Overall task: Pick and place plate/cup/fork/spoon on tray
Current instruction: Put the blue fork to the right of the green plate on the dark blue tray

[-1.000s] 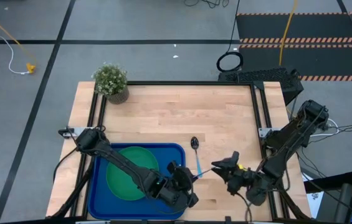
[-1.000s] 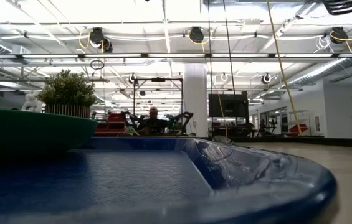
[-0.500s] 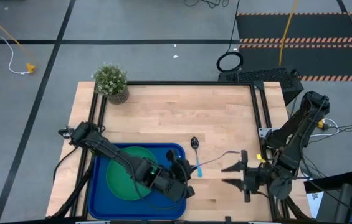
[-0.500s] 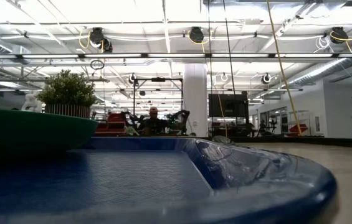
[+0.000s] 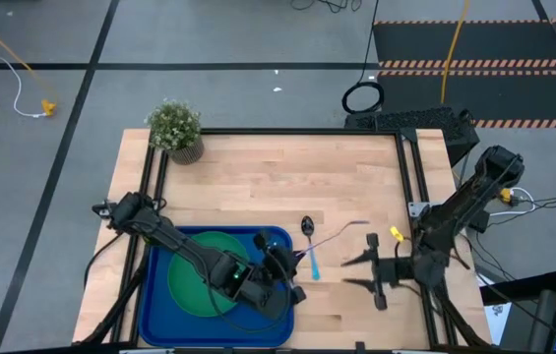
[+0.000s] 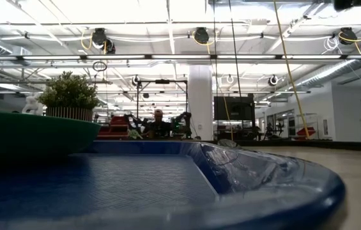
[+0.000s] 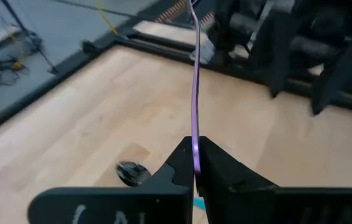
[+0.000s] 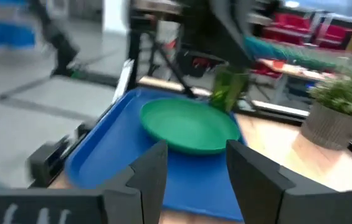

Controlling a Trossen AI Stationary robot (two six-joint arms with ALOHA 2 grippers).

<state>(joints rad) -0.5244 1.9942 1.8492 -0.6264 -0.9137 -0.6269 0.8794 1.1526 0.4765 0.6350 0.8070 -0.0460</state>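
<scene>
Left gripper (image 7: 195, 163) clamped the fork (image 7: 195, 81), not yet placed | right gripper (image 5: 358, 273) empty, jaws apart, opposite | plate (image 5: 194, 275) on tray (image 5: 154, 290), cup (image 8: 228, 87) apparently too | spoon (image 5: 307, 226) on table beside left gripper, pending.

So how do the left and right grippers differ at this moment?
The left gripper is shut on the thin fork; the right gripper is open and holds nothing. The left gripper sits at the right edge of the tray, while the right gripper is over the bare table further right. Both point toward each other.
</scene>
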